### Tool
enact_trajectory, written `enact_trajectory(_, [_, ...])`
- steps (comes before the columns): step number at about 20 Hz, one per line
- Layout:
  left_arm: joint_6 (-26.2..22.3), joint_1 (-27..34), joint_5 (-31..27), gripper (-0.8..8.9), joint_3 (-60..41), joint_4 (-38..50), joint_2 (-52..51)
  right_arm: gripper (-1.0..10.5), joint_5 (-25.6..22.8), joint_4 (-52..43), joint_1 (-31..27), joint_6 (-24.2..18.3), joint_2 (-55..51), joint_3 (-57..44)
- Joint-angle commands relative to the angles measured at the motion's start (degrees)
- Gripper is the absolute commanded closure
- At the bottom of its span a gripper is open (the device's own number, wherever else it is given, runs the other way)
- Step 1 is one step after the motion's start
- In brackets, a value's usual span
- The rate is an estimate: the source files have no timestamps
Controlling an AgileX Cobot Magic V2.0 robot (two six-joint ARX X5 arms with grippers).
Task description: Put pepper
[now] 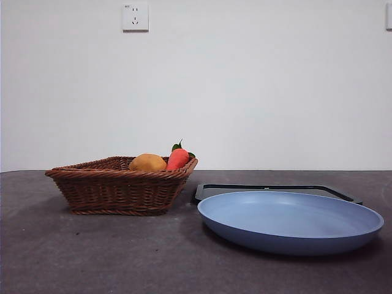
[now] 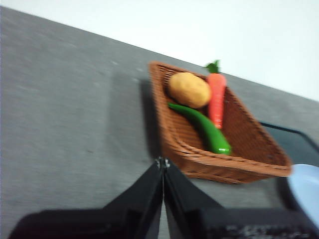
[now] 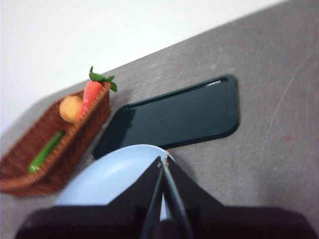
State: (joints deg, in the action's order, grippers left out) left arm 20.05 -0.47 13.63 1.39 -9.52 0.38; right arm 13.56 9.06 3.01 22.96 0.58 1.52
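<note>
The green pepper (image 2: 204,128) lies in the brown wicker basket (image 2: 249,164), beside a yellow-brown potato (image 2: 188,89) and an orange carrot (image 2: 216,98). It also shows in the right wrist view (image 3: 46,151). In the front view the basket (image 1: 116,187) hides the pepper; only the potato (image 1: 147,163) and carrot (image 1: 177,158) stick up. The blue plate (image 1: 291,222) sits at the right. My left gripper (image 2: 162,164) is shut and empty, above the table short of the basket. My right gripper (image 3: 163,160) is shut and empty, above the plate (image 3: 107,181).
A dark tray (image 1: 275,190) lies behind the plate, also seen in the right wrist view (image 3: 172,118). The basket stands left of the plate and tray. A white wall with a socket (image 1: 135,16) backs the grey table.
</note>
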Motion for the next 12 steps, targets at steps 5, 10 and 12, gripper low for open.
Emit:
enact_trajectory(5, [4.00,0.17,1.86,8.07,8.52,-4.07,2.45,9.4,1.55,-0.79,0.17,5.07,4.00,8.41])
enact_trajectory(10, [3.52,0.17,4.94,8.07,16.81,-7.72,9.60,9.4,3.67,3.02,0.20,1.90,12.04,17.22])
enact_trajectory(12, [2.21,0.17,6.64,8.07,19.87,-8.98,12.92,9.4,5.51,6.78,0.20,-0.46,15.69,21.55])
